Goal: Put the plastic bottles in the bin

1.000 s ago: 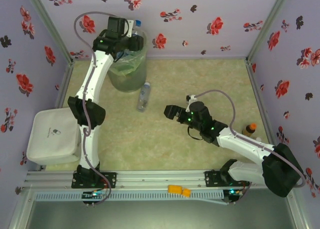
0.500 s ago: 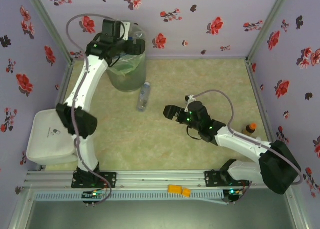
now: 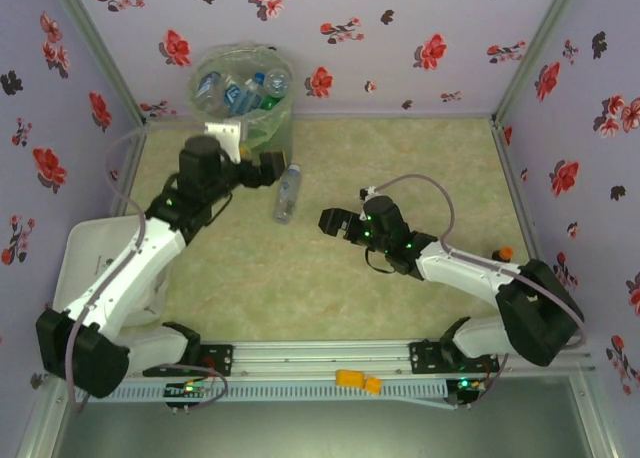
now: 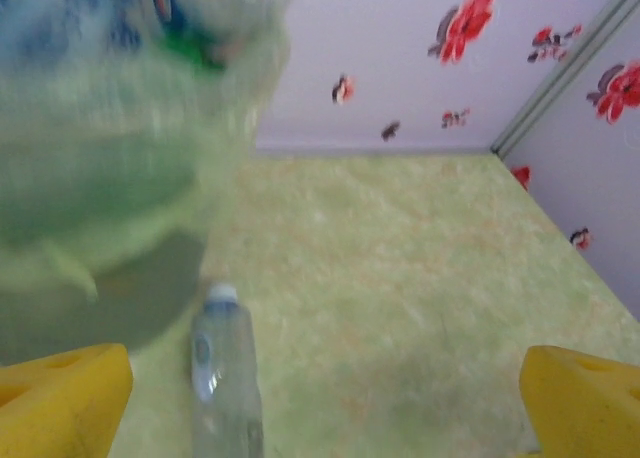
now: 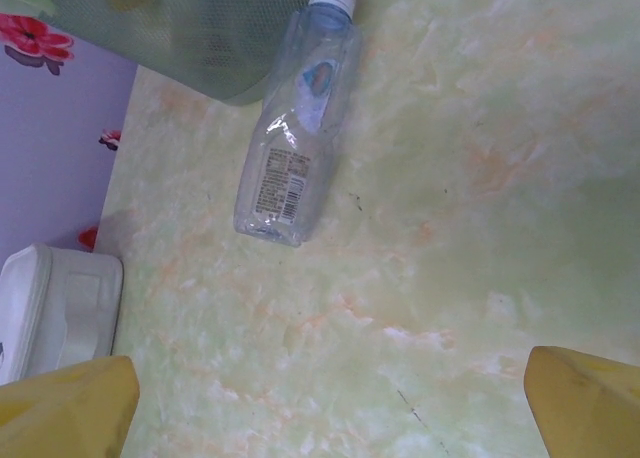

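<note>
**A:** Where does the loose one lie, then?

**B:** The clear bottle (image 3: 287,193) is flat on the table (image 3: 420,168). It lies well below and ahead of the left gripper (image 3: 264,168), over towards that gripper's left finger (image 4: 60,393). Its cap end is the far end, just beside the foot of the bin (image 3: 262,138) (whether cap and bin touch, I cannot tell).

**A:** And how does its long axis run?

**B:** In the left wrist view it runs nearly straight away from the gripper, so the jaws would straddle its width. Both yellow fingers stand far apart with nothing between them.

**A:** What about the other arm?

**B:** The right gripper (image 3: 328,221) is spread wide as well, and it is empty. From there the bottle lies ahead and a little left of centre, slanted, with its base nearer and its cap away.

**A:** So which arm is better placed?

**B:** The left, I'd say. It is in line with the bottle, though still well above it, while the right is near but clearly apart. The bin, already holding a heap of bottles (image 3: 235,86), sits just beyond and to the left of the left gripper.

**A:** Is there any risk?

**B:** The bottle is round and light, so a nudge from one finger could roll it towards the bin wall.
</note>
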Controlling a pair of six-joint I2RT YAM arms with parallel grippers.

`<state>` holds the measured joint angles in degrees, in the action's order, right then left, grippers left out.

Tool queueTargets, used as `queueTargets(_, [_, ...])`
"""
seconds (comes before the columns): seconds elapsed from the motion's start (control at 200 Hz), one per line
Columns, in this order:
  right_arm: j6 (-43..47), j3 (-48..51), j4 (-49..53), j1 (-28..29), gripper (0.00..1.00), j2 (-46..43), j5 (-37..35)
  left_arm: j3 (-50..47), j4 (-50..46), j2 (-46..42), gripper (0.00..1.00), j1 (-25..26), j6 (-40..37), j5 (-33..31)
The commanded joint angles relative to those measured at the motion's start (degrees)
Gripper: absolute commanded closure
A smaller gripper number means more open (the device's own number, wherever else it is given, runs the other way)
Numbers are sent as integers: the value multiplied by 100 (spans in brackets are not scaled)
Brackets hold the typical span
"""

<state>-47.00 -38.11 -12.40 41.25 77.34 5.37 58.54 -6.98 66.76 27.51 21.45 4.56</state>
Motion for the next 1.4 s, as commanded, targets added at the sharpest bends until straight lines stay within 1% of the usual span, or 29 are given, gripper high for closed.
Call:
queueTargets(0.0, [18, -206, -140, 27, 0, 205, 144, -869, 948, -369, 0, 162, 665, -32])
queueTargets(0.075, [-32, -206, -187, 27, 0, 310, 183, -1303, 943, -407, 0, 362, 738, -219])
queueTargets(0.15, [3, -216, -131, 32, 0, 343, 168, -1512, 776, -276, 0, 583, 670, -412])
queueTargets(0.24, [103, -209, 100, 27, 0, 270, -21, -1532, 532, 3, 0, 841, 530, -578])
queueTargets(0.335, [264, -197, 466, 32, 0, 102, -300, -1387, 328, 389, 0, 969, 449, -741])
queueTargets(0.535, [624, -206, 1256, 22, 0, -409, -887, -906, 248, 1464, 0, 1020, 193, -1116])
queueTargets(0.725, [756, -117, 1584, 14, 0, -847, -1213, 9, -93, 2693, 0, 1020, -49, -1426])
queueTargets(0.92, [779, 38, 1746, 5, 0, -1186, -1367, 893, -626, 3606, 1, 1020, -402, -2039])
queueTargets(1.04, [794, 117, 1829, -3, 0, -1390, -1479, 1147, -843, 3944, 2, 1020, -660, -2464])
queueTargets(1.18, [865, 129, 1988, -29, 0, -1574, -1602, 1378, -978, 4322, 5, 993, -791, -2462])
queueTargets(1.395, [856, 167, 2116, -50, 0, -1728, -1657, 1642, -1082, 4728, 15, 993, -748, -2395])
